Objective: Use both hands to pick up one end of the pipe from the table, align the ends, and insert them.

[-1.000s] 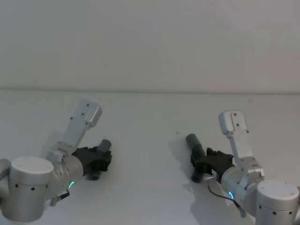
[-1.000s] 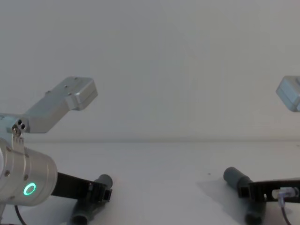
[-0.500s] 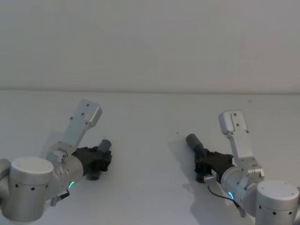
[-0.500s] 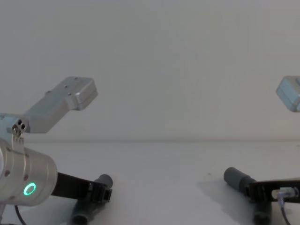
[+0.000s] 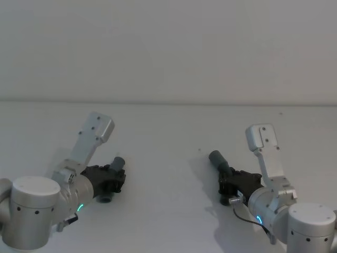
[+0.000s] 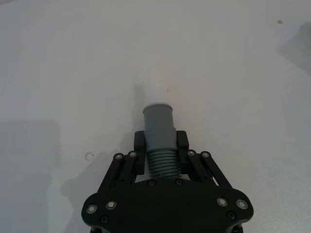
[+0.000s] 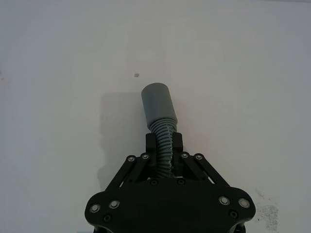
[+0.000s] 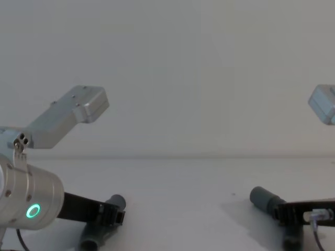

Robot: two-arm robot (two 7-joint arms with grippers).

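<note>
Two dark-grey pieces of the pipe lie low on the white table (image 5: pixel 163 211). My left gripper (image 5: pixel 111 179) is shut on the ribbed middle of the left piece (image 5: pixel 119 161). Its smooth cuff (image 6: pixel 158 123) sticks out past the fingers (image 6: pixel 140 144), and the other end (image 8: pixel 89 241) points toward me. My right gripper (image 5: pixel 232 183) is shut on the ribbed part (image 7: pixel 164 140) of the right piece (image 5: pixel 216 157), whose wider grey cuff (image 7: pixel 157 103) juts forward. From the chest, both grippers (image 8: pixel 111 215) (image 8: pixel 286 214) sit low over the table.
A pale grey wall (image 5: pixel 168 47) rises behind the table's far edge. Bare table surface lies between the two arms (image 8: pixel 178 209). The silver wrist housings (image 5: pixel 96 129) (image 5: pixel 262 138) stand up above each gripper.
The right gripper has closed and the near end of its pipe piece has drawn in under it. The left arm and its piece have not moved.
</note>
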